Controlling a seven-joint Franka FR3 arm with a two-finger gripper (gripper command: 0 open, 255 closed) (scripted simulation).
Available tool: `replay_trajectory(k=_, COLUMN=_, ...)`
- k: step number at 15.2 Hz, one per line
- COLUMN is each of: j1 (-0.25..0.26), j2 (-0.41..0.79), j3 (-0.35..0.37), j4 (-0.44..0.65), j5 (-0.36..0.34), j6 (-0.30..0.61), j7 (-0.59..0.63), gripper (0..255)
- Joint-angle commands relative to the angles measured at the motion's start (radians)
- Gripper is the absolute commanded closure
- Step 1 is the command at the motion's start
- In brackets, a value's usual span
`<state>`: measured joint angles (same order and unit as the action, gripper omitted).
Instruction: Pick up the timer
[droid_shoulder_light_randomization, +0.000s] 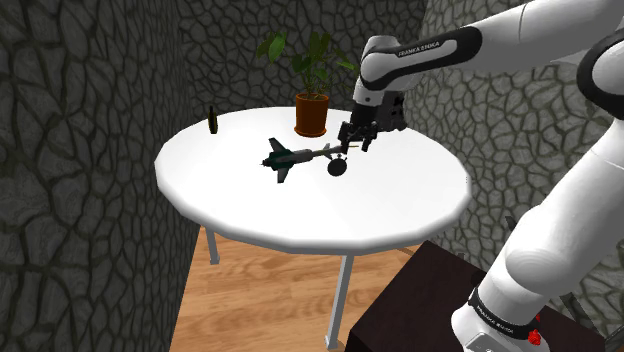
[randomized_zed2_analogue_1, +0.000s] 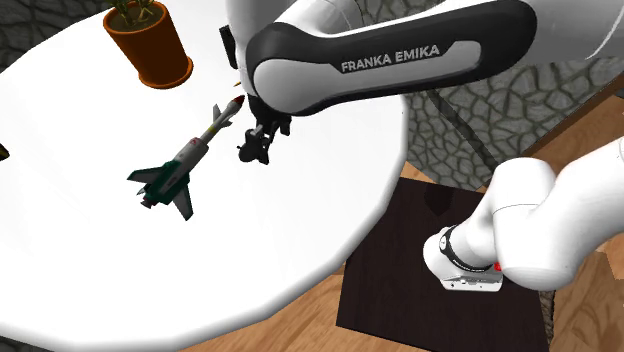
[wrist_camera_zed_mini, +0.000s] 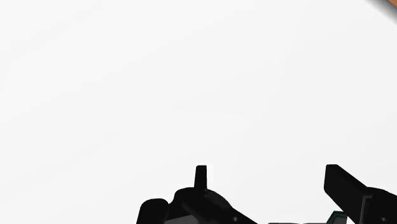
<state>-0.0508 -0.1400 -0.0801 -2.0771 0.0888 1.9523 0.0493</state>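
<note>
The timer (droid_shoulder_light_randomization: 337, 167) is a small dark round thing on the round white table (droid_shoulder_light_randomization: 250, 215), just off the nose of a toy jet. My black gripper (droid_shoulder_light_randomization: 356, 141) hangs close above it, pointing down, fingers apart. In the second exterior view the timer (randomized_zed2_analogue_1: 252, 150) sits right under the gripper (randomized_zed2_analogue_1: 266, 127). In the wrist view the dark shape with a short peg on top is the gripper's left finger. White table shows between it and the right finger (wrist_camera_zed_mini: 347, 188).
A dark green and grey toy jet (droid_shoulder_light_randomization: 290, 157) lies beside the timer. A potted plant (droid_shoulder_light_randomization: 311, 112) in a brown pot stands behind the gripper. A small dark bottle (droid_shoulder_light_randomization: 211, 120) stands at the far rim. Rough stone walls close in around the table.
</note>
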Motion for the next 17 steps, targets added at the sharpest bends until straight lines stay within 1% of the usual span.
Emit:
replay_trajectory(k=1, j1=-0.006, j2=0.067, j3=-0.005, j4=0.049, j5=-0.002, j6=0.016, j7=0.010, gripper=0)
replay_trajectory(k=9, j1=-0.034, j2=0.363, j3=-0.032, j4=0.326, j5=0.004, j6=0.024, j7=0.040, gripper=0)
replay_trajectory(k=17, j1=-0.035, j2=0.393, j3=-0.030, j4=0.263, j5=0.011, j6=0.117, j7=0.031, gripper=0)
